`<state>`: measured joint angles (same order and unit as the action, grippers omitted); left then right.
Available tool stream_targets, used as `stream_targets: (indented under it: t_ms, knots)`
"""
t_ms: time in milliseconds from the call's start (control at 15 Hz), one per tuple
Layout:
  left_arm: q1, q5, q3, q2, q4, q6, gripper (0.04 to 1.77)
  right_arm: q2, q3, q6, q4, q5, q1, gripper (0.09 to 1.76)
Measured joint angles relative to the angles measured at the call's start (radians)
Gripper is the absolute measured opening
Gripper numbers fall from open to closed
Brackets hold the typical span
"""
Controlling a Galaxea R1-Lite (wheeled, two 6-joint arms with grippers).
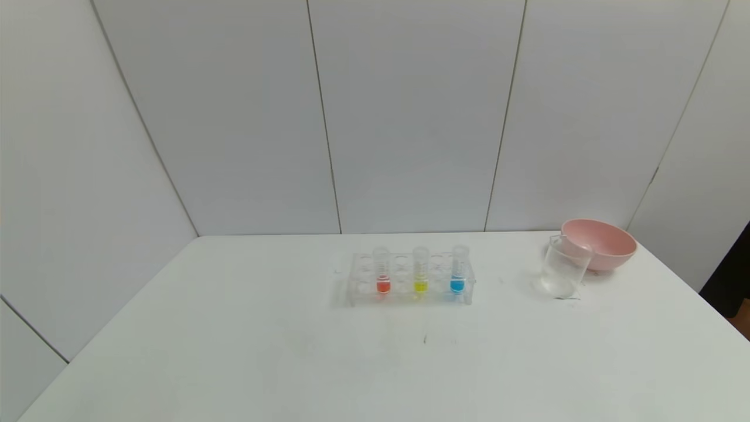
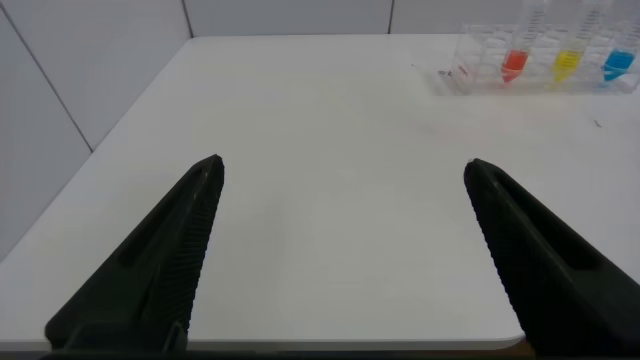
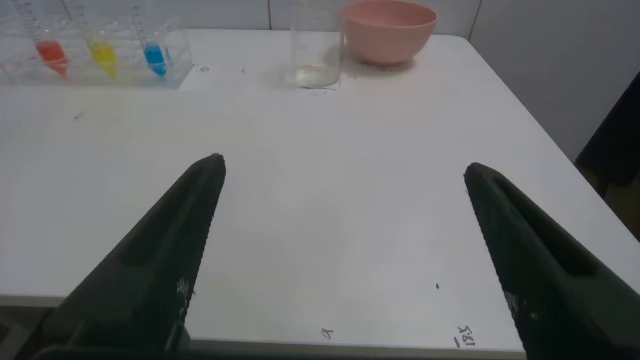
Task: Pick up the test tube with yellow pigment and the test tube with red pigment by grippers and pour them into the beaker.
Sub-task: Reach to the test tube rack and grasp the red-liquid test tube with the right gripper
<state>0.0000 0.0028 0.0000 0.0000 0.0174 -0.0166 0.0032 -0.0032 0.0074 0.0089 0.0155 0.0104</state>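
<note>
A clear tube rack (image 1: pixel 410 280) stands mid-table and holds three upright tubes. The red-pigment tube (image 1: pixel 382 271) is at its left, the yellow-pigment tube (image 1: pixel 420 271) in the middle, a blue-liquid tube (image 1: pixel 458 269) at its right. The clear beaker (image 1: pixel 563 267) stands to the right, empty. Neither gripper shows in the head view. My left gripper (image 2: pixel 343 168) is open and empty over the table's near left edge, far from the red tube (image 2: pixel 514 60) and yellow tube (image 2: pixel 568 62). My right gripper (image 3: pixel 343 168) is open and empty near the front right edge, the beaker (image 3: pixel 314 45) far ahead.
A pink bowl (image 1: pixel 599 242) sits right behind the beaker at the back right; it also shows in the right wrist view (image 3: pixel 390 28). White wall panels enclose the table at the back and left. The table's right edge meets a white wall panel beside the bowl.
</note>
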Motion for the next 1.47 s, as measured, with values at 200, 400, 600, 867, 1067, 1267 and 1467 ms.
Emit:
stream_targets:
  t_ms: [200, 400, 600, 867, 1067, 1267, 1467]
  knots:
    - [0.0, 0.0, 0.0, 0.0, 0.0, 0.0, 1.72, 0.0, 0.0, 0.0, 0.0, 0.0, 0.0, 1.71]
    - [0.0, 0.0, 0.0, 0.0, 0.0, 0.0, 1.72, 0.0, 0.0, 0.0, 0.0, 0.0, 0.0, 1.71]
    - [0.0, 0.0, 0.0, 0.0, 0.0, 0.0, 1.72, 0.0, 0.0, 0.0, 0.0, 0.0, 0.0, 1.71]
    - [0.0, 0.0, 0.0, 0.0, 0.0, 0.0, 1.72, 0.015, -0.048, -0.006, 0.007, -0.014, 0.0, 1.71]
    - [0.0, 0.0, 0.0, 0.0, 0.0, 0.0, 1.72, 0.135, -0.161, -0.009, 0.004, -0.018, 0.0, 1.71]
    - [0.0, 0.0, 0.0, 0.0, 0.0, 0.0, 1.72, 0.327, -0.277, -0.011, -0.036, -0.019, 0.005, 1.71]
    - [0.0, 0.0, 0.0, 0.0, 0.0, 0.0, 1.72, 0.558, -0.362, -0.013, -0.12, -0.022, 0.016, 1.71]
